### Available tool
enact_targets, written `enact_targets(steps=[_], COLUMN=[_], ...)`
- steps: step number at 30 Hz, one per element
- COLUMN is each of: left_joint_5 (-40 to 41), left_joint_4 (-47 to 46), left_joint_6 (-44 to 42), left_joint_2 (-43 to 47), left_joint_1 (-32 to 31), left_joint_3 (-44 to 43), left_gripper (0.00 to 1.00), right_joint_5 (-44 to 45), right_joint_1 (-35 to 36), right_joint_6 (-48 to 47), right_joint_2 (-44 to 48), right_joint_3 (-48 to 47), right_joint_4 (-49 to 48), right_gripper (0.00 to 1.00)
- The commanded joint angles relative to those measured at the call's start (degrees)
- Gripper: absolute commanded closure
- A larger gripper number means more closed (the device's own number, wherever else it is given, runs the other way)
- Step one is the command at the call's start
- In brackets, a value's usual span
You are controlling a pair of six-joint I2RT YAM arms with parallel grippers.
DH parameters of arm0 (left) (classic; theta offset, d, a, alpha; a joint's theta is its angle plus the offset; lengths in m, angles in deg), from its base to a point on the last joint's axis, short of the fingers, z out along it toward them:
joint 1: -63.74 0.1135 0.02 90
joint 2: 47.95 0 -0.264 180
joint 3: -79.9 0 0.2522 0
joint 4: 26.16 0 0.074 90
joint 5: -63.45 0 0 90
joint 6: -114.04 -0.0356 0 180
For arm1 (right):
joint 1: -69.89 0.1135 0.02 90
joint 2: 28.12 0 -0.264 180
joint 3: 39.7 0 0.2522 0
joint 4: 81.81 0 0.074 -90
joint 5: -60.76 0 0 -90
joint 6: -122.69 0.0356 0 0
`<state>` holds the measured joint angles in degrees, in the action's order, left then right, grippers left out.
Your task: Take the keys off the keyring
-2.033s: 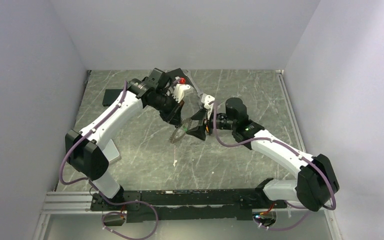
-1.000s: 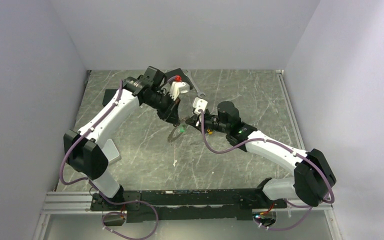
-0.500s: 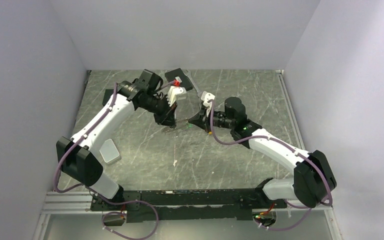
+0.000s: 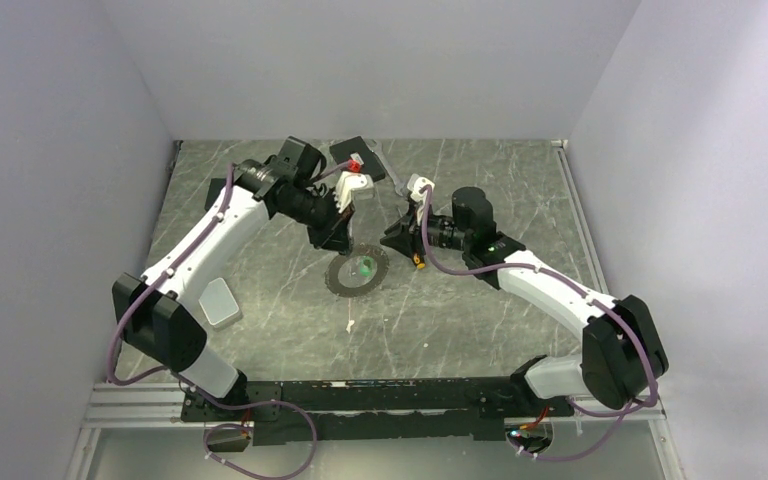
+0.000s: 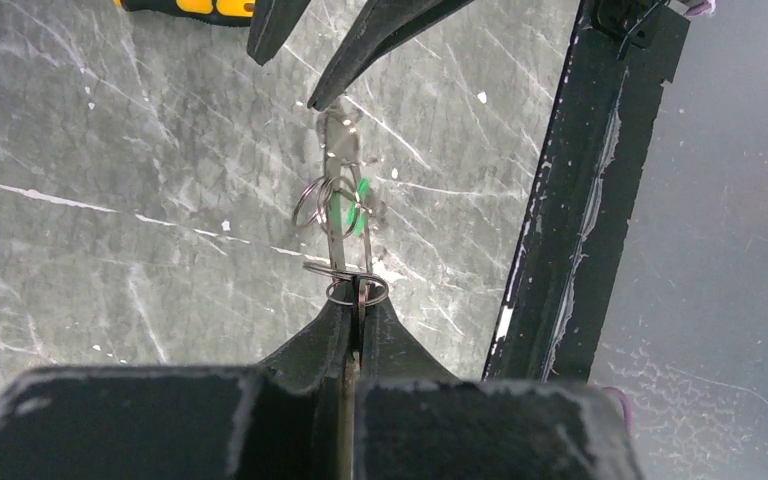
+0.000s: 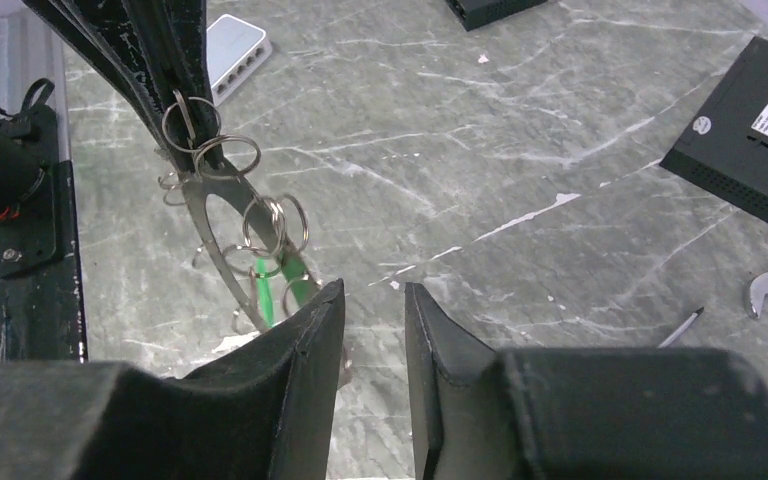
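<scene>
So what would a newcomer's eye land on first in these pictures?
The keyring, a big metal hoop with a bright green tag, hangs over the middle of the table from the left gripper, whose fingers are shut on its edge. The right gripper faces it from the other side, fingers parted, close to the hoop's free end. A silver wrench lies on the table behind them.
</scene>
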<state>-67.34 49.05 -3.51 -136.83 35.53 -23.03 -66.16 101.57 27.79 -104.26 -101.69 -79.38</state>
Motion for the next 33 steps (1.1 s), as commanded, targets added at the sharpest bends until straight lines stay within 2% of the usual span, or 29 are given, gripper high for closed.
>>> enact_targets(steps=[1,11,16,25,33], left_joint_5=[-2.0,-3.5,-3.0,-2.9,-2.8], left_joint_4=[0.5,0.1,-0.7,-1.1,-3.0], left_joint_6=[2.1,6.4,7.9,10.3,12.1], left_joint_2=[-0.9,-3.5,-4.3,-6.5,-10.3], left_joint_1=[-0.2,-0.3,-0.6,-1.7,-1.9], left_joint_3=[-3.2,-3.4,-3.9,-3.0,-4.8], left_gripper=[1.0,1.0,1.0,1.0,1.0], right_joint_5=[0.2,-9.6,-10.4,-8.9,-7.2], right_joint_1=[-0.1,0.4,2.3,3.5,0.1], right_joint_6=[-2.5,-5.9,-4.3,-2.5,-3.8], right_joint_2=[1.3,4.7,3.9,0.9,2.2], right_joint_3=[-2.9,-3.7,-4.5,-3.1,0.7], right_joint_4=[0.5,3.2,3.8,1.0,1.2], right_gripper=[0.66,0.58,0.53,0.51,0.52])
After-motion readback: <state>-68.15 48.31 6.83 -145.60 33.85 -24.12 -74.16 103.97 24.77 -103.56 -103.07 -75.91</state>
